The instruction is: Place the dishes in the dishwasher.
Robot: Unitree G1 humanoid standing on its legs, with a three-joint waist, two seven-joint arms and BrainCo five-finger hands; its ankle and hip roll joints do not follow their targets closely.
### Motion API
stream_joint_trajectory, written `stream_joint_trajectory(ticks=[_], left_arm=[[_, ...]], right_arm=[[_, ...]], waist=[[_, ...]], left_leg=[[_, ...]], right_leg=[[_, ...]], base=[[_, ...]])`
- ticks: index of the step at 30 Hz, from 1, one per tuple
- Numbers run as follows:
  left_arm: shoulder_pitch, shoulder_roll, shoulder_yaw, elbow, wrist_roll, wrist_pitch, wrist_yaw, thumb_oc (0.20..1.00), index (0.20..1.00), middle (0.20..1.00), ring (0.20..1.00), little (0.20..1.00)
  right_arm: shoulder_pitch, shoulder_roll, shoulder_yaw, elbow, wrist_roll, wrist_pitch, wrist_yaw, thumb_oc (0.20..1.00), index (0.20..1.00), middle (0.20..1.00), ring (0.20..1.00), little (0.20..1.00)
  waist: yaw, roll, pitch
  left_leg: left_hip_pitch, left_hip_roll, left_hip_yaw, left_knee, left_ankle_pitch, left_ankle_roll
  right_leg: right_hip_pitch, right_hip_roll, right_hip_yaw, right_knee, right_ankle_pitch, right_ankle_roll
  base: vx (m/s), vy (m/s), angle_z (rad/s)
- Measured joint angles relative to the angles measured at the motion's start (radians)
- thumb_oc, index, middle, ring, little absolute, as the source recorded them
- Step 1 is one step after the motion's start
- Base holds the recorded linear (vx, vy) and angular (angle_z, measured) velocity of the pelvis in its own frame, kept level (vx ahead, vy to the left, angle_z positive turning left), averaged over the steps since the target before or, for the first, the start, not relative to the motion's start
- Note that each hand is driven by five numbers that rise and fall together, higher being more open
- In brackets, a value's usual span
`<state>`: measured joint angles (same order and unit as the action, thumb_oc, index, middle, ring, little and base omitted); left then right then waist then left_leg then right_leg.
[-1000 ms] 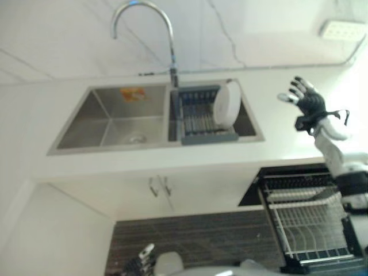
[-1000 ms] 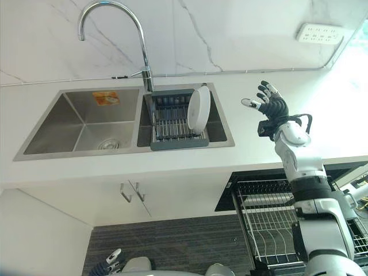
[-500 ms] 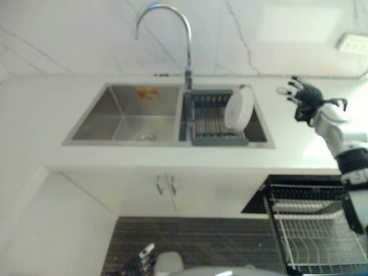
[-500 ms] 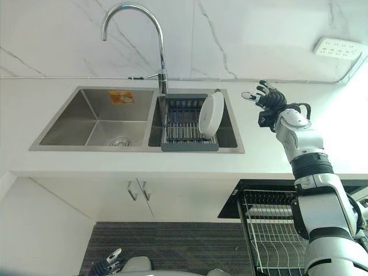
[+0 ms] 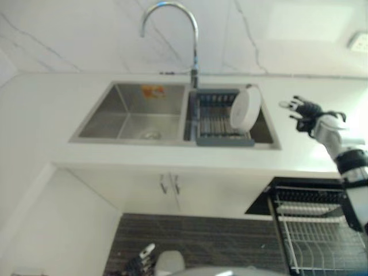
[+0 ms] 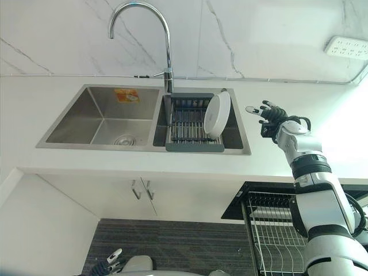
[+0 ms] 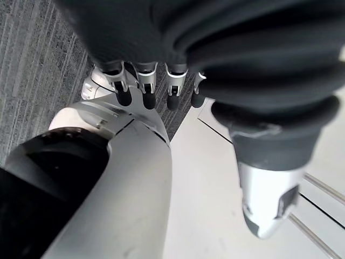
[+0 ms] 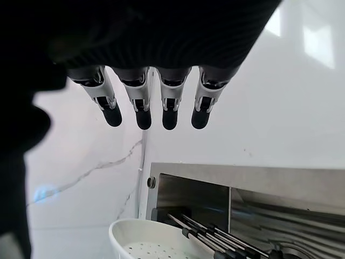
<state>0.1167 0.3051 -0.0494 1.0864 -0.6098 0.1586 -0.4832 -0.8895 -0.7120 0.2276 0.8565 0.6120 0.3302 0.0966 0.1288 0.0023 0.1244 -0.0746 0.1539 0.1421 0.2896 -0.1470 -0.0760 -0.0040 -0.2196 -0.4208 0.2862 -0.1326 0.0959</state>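
A white bowl [image 6: 217,114] stands on edge in a grey drying rack [image 6: 192,126] inside the right basin of the steel sink [image 6: 98,118]; the bowl's rim [image 8: 145,240] also shows in the right wrist view. My right hand [image 6: 269,112] hovers open over the white counter, just right of the sink and apart from the bowl, its fingers [image 8: 143,105] straight. My left hand [image 6: 109,262] hangs low near the floor, its fingers [image 7: 145,89] relaxed and holding nothing. The open dishwasher's wire rack [image 6: 273,236] sits below the counter at lower right.
A tall curved faucet [image 6: 164,40] rises behind the sink. A wall socket [image 6: 348,47] is at the upper right. White cabinet doors with handles [image 6: 142,190] are under the counter, and a white panel [image 6: 46,230] stands at lower left.
The camera has shifted, so the whole scene sits further right. My right hand has dropped lower and come closer to the counter beside the sink.
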Motion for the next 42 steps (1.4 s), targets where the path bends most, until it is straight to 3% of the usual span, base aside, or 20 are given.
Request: stream_joint_trajectory(ticks=[9, 42], left_arm=[[-0.001, -0.017, 0.000, 0.003, -0.003, -0.001, 0.010, 1.000, 1.000, 1.000, 1.000, 1.000], [-0.009, -0.018, 0.002, -0.011, -0.042, 0.018, 0.034, 1.000, 1.000, 1.000, 1.000, 1.000]], right_arm=[[-0.006, 0.037, 0.001, 0.011, 0.000, 0.013, 0.007, 1.000, 1.000, 1.000, 1.000, 1.000], [-0.052, 0.050, -0.002, 0.120, -0.001, 0.014, 0.025, 1.000, 1.000, 1.000, 1.000, 1.000]], waist=[[0.007, 0.007, 0.002], [0.050, 0.013, 0.048]], left_leg=[[-0.001, -0.002, 0.000, -0.009, 0.001, 0.000], [-0.017, -0.029, -0.052, -0.011, 0.004, 0.000]], right_leg=[[-0.001, 0.000, -0.003, -0.006, 0.000, 0.000], [0.038, -0.018, -0.055, -0.022, -0.006, 0.006]], base=[[0.00, 0.000, 0.00], [0.03, 0.000, 0.06]])
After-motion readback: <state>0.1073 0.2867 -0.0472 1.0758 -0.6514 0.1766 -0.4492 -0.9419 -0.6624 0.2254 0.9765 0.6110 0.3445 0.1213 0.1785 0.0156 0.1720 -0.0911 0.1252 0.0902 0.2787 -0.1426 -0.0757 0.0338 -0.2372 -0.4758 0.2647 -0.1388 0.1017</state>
